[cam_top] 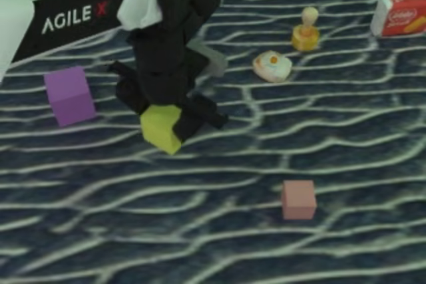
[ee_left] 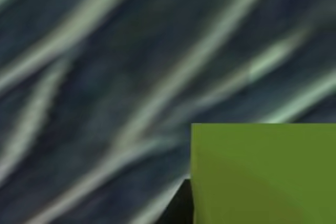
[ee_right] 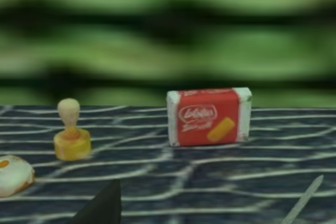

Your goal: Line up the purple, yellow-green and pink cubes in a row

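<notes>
The yellow-green cube (cam_top: pixel 160 131) is left of the table's middle, and my left gripper (cam_top: pixel 170 115) reaches down over it, shut on it. In the left wrist view the yellow-green cube (ee_left: pixel 262 174) fills one corner, with a dark finger (ee_left: pixel 184 205) flat against its side. The purple cube (cam_top: pixel 69 96) rests on the table to the left of the gripper, apart from it. The smaller pink cube (cam_top: pixel 298 199) lies alone toward the front right. My right gripper (ee_right: pixel 205 211) is outside the top view; its wrist view shows one dark fingertip (ee_right: pixel 107 203) far to one side, so it is open and empty.
At the back right are a yellow stamp with a wooden knob (cam_top: pixel 305 31), a small white and orange object (cam_top: pixel 272 66) and a red and white snack pack (cam_top: pixel 399 14). The table (cam_top: pixel 219 244) has a dark veined top.
</notes>
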Controlling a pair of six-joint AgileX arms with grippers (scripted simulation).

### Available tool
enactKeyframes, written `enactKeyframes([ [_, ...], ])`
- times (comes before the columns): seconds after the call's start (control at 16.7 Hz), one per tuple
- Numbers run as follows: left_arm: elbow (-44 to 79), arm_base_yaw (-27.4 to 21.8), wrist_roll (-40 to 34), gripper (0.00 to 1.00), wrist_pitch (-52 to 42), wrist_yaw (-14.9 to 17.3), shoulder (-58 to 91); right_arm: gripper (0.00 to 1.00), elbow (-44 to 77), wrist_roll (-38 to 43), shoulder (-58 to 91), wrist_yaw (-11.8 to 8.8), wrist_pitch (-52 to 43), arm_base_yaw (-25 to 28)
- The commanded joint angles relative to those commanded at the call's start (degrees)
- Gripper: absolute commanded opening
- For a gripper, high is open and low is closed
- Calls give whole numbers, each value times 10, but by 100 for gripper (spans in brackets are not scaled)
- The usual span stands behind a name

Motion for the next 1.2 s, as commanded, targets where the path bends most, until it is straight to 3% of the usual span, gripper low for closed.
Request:
enactKeyframes([
  [0.72, 72, -151, -475, 0, -55, -8, 25, 100, 0, 0, 0, 0, 0, 0],
  [0.9, 78, -168, -520, 0, -57, -9, 21, 100, 0, 0, 0, 0, 0, 0],
  [1.2, 76, -166, -521, 0, -56, -9, 22, 100, 0, 0, 0, 0, 0, 0],
])
